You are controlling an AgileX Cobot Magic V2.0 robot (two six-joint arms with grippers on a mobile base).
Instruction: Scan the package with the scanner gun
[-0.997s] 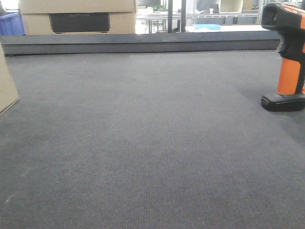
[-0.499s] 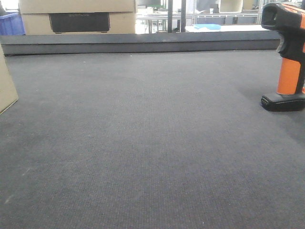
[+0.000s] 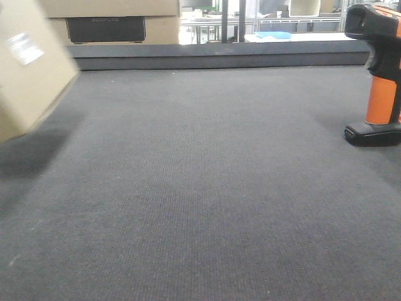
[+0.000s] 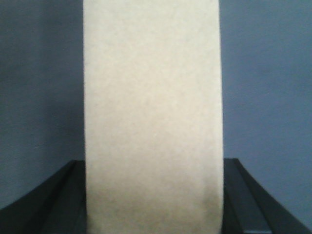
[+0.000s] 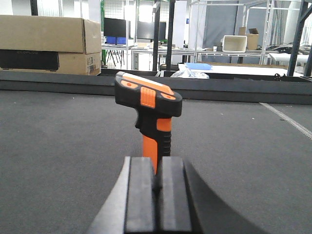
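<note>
**Desk:** Count, pls?

**Photog:** 1 package (image 3: pixel 28 69), 1 scanner gun (image 3: pixel 379 94), 2 grippers, all on or over 1 gray tabletop (image 3: pixel 200 188). Bkgd: large cartons (image 3: pixel 106 28), looks like 2 stacked, the lower w/ a dark panel. They sit past the far edge, well apart from the scanner gun.

**Desk:** Where's the package?

**Photog:** Across the tabletop from the scanner gun, well apart. It's tilted and blurred, and appears lifted, w/ a shadow under it. 1 white label (image 3: pixel 24 47) faces the front cam. The left gripper (image 4: pixel 153 195) has its jaws clamped on the package, w/ dark fingers (image 4: pixel 58 204) flanking both sides.

**Desk:** And the right?

**Photog:** The right gripper (image 5: pixel 157 195) has its jaws pressed together, just short of the scanner gun. The gun stands upright on its black base.

**Desk:** Change vs. 0.5 s ago?

**Photog:** Then only a low corner of the package showed, no label. Now it's higher and nearer the scanner gun. The scanner gun is unmoved.
</note>
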